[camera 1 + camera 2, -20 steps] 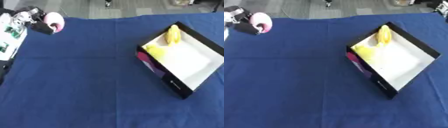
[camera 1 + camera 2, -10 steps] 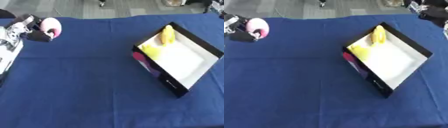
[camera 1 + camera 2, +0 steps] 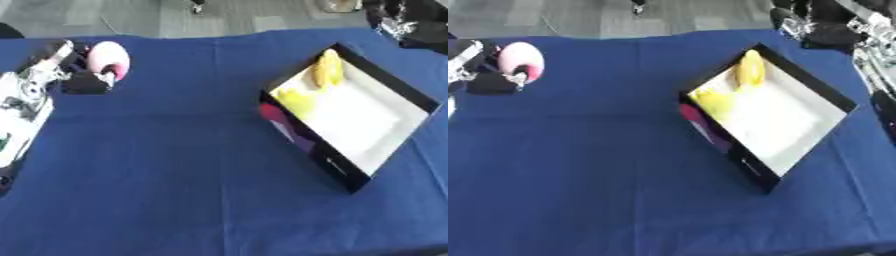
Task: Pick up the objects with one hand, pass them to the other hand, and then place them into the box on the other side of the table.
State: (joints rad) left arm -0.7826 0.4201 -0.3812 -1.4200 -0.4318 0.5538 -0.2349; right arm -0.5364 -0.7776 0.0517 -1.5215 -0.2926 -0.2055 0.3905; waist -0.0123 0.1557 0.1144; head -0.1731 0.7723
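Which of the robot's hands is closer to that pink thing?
The left. Its left hand holds the pink object at the table's far left, while the right hand is across the table at the far right, beyond the box.

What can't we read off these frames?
- Right hand: at the right eye view's top edge, cut off and blurred; fingers unreadable.
- Pink object in left hand: identity unclear, partly covered by the fingers.
- Yellow items in box: blurred; count unclear.
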